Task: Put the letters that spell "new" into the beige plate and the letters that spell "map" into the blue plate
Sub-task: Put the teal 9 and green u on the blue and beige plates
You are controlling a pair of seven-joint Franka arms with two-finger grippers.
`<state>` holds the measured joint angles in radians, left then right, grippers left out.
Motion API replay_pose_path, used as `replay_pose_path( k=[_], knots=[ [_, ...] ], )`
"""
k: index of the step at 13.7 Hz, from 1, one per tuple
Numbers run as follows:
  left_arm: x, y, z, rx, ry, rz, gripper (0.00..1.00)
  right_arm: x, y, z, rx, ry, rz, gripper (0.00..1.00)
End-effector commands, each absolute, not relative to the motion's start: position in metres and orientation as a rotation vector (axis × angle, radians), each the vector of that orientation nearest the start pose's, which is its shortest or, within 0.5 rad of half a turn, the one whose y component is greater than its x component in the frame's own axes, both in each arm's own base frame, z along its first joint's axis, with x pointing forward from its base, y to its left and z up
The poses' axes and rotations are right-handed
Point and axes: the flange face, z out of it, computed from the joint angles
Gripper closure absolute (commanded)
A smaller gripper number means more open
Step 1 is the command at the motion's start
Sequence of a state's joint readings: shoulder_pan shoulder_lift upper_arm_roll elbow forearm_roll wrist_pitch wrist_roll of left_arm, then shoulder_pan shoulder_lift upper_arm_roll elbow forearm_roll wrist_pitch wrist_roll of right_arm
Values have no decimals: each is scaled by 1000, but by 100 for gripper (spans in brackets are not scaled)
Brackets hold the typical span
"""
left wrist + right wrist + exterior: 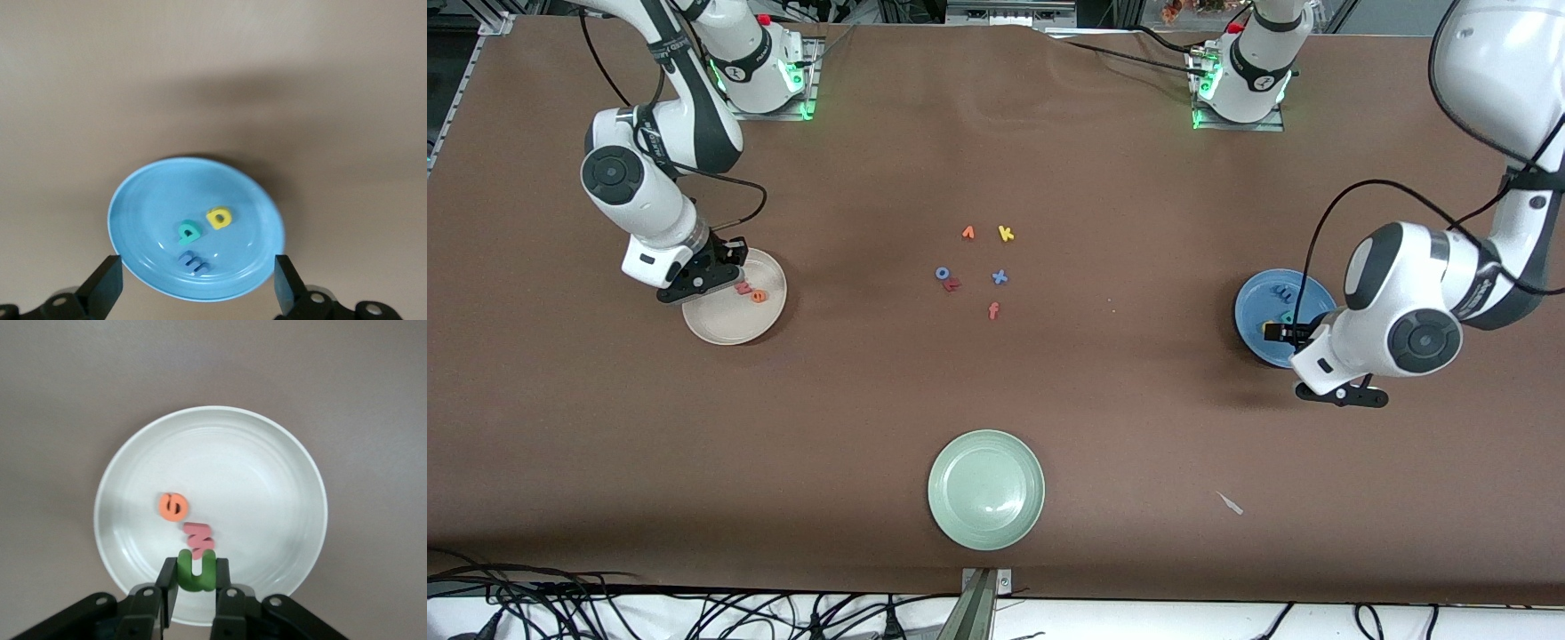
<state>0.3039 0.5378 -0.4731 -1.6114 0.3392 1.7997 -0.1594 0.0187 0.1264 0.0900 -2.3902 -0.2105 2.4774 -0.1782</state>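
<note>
The beige plate (725, 329) (267, 493) lies toward the right arm's end of the table. In it are the orange "e" (173, 507) (759, 296) and the pinkish-red "w" (199, 540) (743, 287). My right gripper (197, 577) (725, 271) hangs low over this plate, shut on the green "n" (197, 568). The blue plate (153, 200) (1254, 302) holds the teal "a" (189, 232), the yellow "p" (219, 218) and the blue "m" (194, 261). My left gripper (197, 287) (1285, 334) is above the blue plate, open, with nothing between its fingers.
Loose letters lie mid-table: orange "v" (967, 233), yellow "k" (1006, 234), blue "o" (942, 274), a blue letter (1000, 277), orange-red "f" (993, 310). A pale green plate (986, 489) sits nearer the front camera. A small white scrap (1230, 503) lies beside it.
</note>
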Motion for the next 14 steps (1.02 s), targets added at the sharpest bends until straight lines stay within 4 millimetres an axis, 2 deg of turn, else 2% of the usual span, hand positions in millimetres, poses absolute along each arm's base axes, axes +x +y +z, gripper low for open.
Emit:
replay_pose_path(
  k=[1, 4, 6, 7, 8, 9, 11, 13, 14],
  knots=[
    [656, -74, 396, -2990, 231, 316, 0, 497, 48, 254, -3175, -829, 29, 81],
    [657, -73, 477, -2991, 192, 337, 0, 500, 44, 251, -3175, -883, 10, 81],
    [644, -74, 509, -3004, 179, 456, 0, 506, 45, 258, -3185, -955, -22, 81],
    [644, -63, 528, -3025, 145, 441, 0, 507, 46, 260, -3190, -996, -28, 81],
    [639, -61, 556, -3023, 117, 363, 0, 509, 45, 262, -3193, -1002, -35, 71],
    [630, -65, 572, -3011, 103, 318, 0, 509, 46, 263, -3193, -1002, -41, 55],
    [616, -74, 588, -2973, 69, 272, 0, 510, 46, 265, -3195, -1001, -46, 40],
    [609, -42, 584, -3121, -86, 256, 0, 512, 46, 269, -3199, -997, -51, 36],
    [604, -32, 576, -3203, -155, 244, 0, 512, 45, 272, -3205, -970, -62, 35]
  ],
)
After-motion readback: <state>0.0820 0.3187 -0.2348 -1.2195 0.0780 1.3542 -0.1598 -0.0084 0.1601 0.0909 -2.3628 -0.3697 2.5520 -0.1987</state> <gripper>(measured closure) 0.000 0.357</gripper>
